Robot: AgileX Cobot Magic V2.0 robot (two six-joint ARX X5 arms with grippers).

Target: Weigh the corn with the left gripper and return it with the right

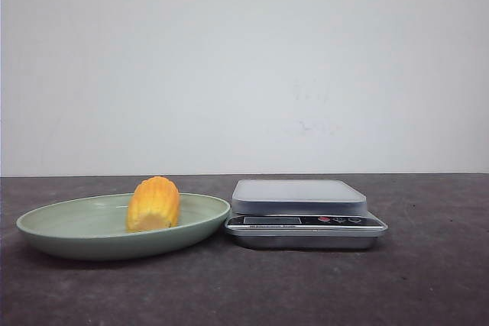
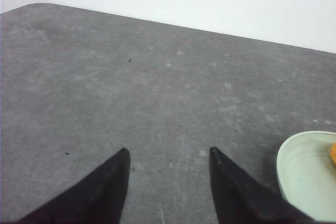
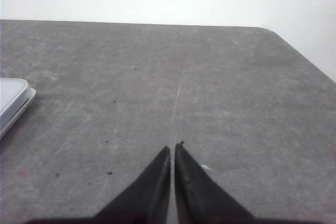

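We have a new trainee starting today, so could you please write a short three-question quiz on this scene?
1. True or false: the corn lies on the scale.
2. Which hand is open: A) left hand, B) right hand?
3. Fill in: seen from the front, the scale stands to the ___ of the green plate.

Key: 1. False, it rests on the plate. 2. A; the right hand's fingers are shut with nothing between them. 3. Right.
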